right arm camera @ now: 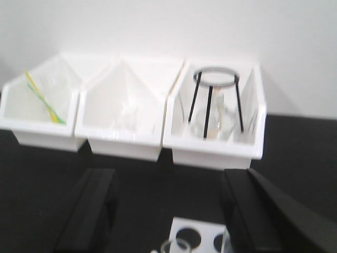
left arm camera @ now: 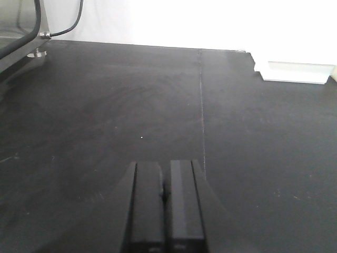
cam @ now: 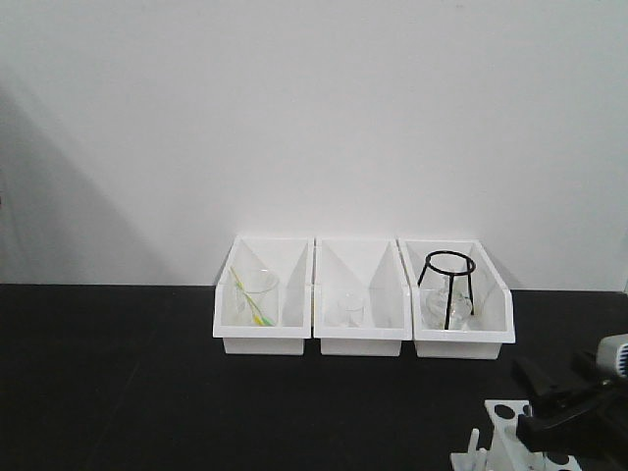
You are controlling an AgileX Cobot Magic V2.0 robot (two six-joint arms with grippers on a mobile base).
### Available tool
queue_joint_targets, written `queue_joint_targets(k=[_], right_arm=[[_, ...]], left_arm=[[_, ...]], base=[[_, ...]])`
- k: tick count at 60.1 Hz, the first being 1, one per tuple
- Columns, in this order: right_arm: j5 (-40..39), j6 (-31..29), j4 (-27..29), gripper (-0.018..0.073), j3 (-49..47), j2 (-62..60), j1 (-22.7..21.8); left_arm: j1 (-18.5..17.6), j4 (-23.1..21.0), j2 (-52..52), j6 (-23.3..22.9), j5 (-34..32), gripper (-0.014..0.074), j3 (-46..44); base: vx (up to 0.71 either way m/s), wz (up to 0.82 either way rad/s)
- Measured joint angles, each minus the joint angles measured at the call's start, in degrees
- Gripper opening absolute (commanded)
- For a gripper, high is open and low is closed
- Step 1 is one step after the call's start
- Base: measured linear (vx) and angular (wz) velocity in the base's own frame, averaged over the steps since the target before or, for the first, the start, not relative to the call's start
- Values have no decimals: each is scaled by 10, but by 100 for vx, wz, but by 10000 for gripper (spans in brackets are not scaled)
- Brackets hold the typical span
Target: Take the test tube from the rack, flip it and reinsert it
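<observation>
The white rack (right arm camera: 199, 232) shows at the bottom of the right wrist view, its top plate pierced with round holes. The open rim of a clear test tube (right arm camera: 176, 246) stands upright in it at the frame's lower edge. My right gripper (right arm camera: 167, 179) hangs open above the rack, with one black finger (right arm camera: 89, 211) on either side and nothing between them. In the front view the rack (cam: 502, 437) sits at the bottom right under the right gripper (cam: 551, 412). My left gripper (left arm camera: 166, 179) is shut and empty, low over the black table (left arm camera: 105, 116).
Three white bins (cam: 363, 339) stand in a row against the back wall. The left one holds a beaker (cam: 253, 294) with a yellow-green stick. The middle one holds a small glass. The right one holds a black wire tripod (cam: 448, 285) and glassware.
</observation>
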Motion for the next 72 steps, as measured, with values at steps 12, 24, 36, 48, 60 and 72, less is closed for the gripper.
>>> queue_joint_targets(k=[12, 24, 36, 48, 60, 72], right_arm=[[113, 0, 0, 498, -8, -143, 0], [241, 0, 0, 498, -17, -274, 0], [325, 0, 2, 498, -17, -348, 0], [346, 0, 2, 498, -17, -373, 0], [348, 0, 3, 498, -17, -373, 0], [348, 0, 3, 444, -16, -374, 0]], left_arm=[[0, 0, 0, 0, 0, -6, 0], [0, 0, 0, 0, 0, -6, 0], [0, 0, 0, 0, 0, -6, 0], [0, 0, 0, 0, 0, -6, 0], [0, 0, 0, 0, 0, -6, 0], [0, 0, 0, 0, 0, -6, 0]], base=[[0, 0], [0, 0], [0, 0], [0, 0], [0, 0], [0, 0]])
